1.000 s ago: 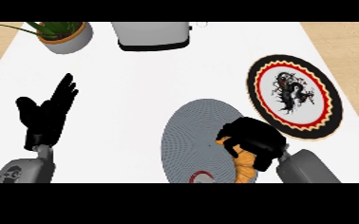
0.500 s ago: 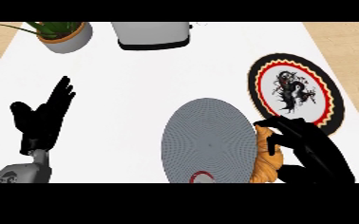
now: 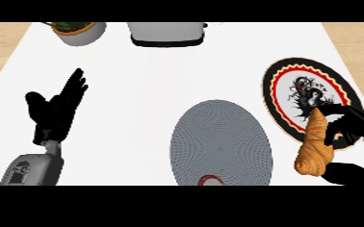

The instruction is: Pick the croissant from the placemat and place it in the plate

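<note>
Bright, even light falls on the white counter (image 3: 142, 101), with no glare and hardly any shadow.

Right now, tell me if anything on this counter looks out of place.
Nothing is spilled or damaged. The croissant is off the grey placemat, held in the right robot hand at the lower edge of the patterned plate, not yet set down in it. The left robot hand rests open.

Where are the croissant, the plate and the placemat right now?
croissant (image 3: 314, 146): head view, middle of its body.
plate (image 3: 286, 84): head view, bare red-and-black rim, upper left.
placemat (image 3: 220, 144): head view, centre of the grey weave.
</note>
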`<state>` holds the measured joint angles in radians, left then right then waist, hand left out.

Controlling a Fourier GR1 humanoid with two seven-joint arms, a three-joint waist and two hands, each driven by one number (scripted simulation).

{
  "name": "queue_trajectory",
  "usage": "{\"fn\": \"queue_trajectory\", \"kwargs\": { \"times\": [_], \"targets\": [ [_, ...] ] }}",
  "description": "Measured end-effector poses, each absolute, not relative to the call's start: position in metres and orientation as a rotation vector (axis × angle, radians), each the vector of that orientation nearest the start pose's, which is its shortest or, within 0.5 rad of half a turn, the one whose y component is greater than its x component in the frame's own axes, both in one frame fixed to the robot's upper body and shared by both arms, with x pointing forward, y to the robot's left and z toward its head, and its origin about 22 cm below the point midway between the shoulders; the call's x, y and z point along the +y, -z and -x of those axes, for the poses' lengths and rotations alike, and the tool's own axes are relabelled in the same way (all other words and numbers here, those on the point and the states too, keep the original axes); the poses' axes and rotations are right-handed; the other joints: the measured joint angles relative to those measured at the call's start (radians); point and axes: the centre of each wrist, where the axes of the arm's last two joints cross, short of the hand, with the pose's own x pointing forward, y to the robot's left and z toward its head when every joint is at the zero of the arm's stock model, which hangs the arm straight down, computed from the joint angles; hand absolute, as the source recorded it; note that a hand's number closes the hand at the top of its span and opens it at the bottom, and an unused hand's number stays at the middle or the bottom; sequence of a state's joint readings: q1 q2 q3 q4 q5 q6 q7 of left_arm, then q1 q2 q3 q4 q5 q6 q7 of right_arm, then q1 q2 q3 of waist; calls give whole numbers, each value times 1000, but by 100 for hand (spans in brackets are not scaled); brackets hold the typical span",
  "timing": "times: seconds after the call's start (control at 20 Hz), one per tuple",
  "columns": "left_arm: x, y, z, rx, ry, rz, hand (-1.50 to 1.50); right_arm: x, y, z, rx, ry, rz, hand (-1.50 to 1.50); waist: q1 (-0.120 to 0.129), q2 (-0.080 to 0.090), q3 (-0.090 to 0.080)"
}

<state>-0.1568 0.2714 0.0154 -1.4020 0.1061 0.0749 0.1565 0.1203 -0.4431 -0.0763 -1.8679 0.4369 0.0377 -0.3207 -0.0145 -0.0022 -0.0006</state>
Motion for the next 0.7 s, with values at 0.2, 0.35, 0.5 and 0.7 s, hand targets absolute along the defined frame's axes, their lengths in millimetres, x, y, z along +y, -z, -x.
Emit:
{"fn": "queue_trajectory", "kwargs": {
  "times": [0.2, 0.35, 0.5, 0.7],
  "targets": [
    [286, -20, -278, -1401, 75, -169, 0, -356, -94, -236, -1861, -780, 717, 150, 14, 2, 0],
    [283, -18, -284, -1402, 84, -170, 0, -374, -85, -259, -1832, -775, 736, 150, 19, 4, 1],
    [279, -26, -287, -1404, 85, -173, 0, -392, -78, -274, -1793, -806, 773, 150, 22, 4, 1],
    [281, -21, -283, -1406, 93, -165, 0, -407, -58, -292, -1697, -910, 772, 150, 32, 7, 1]
  ]
}}
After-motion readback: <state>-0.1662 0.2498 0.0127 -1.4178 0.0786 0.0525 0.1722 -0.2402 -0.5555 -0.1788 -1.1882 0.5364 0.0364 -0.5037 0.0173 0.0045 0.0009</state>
